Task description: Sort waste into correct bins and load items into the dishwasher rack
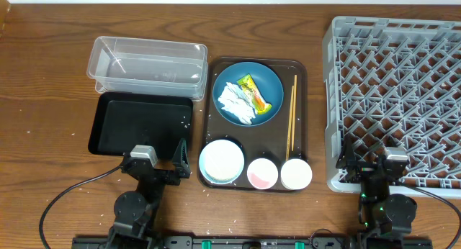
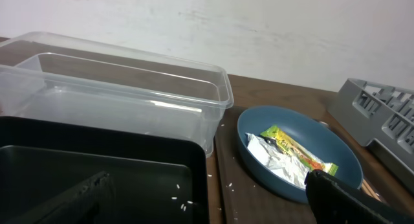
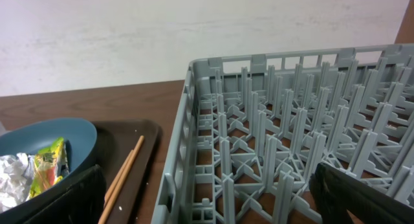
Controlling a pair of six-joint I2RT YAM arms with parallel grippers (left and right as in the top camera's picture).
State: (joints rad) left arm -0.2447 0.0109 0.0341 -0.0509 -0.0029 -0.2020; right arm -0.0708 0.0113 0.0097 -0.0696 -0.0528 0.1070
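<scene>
Resting wide open, the left gripper (image 1: pixel 157 163) sits nearer the blue bowl (image 1: pixel 272 79); its tissue (image 1: pixel 235 103) and snack wrapper (image 1: pixel 253 92) lie ahead-right; right gripper (image 1: pixel 376 163) also open.

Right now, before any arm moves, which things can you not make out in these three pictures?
Overhead: dishwasher rack, right side cut off by the picture edge.
Overhead: snack wrapper, print too small to read.
Right wrist: chopsticks, near ends cut off by the bottom edge.
Left wrist: rice grains in the black tray, too small and blurred to count.
</scene>
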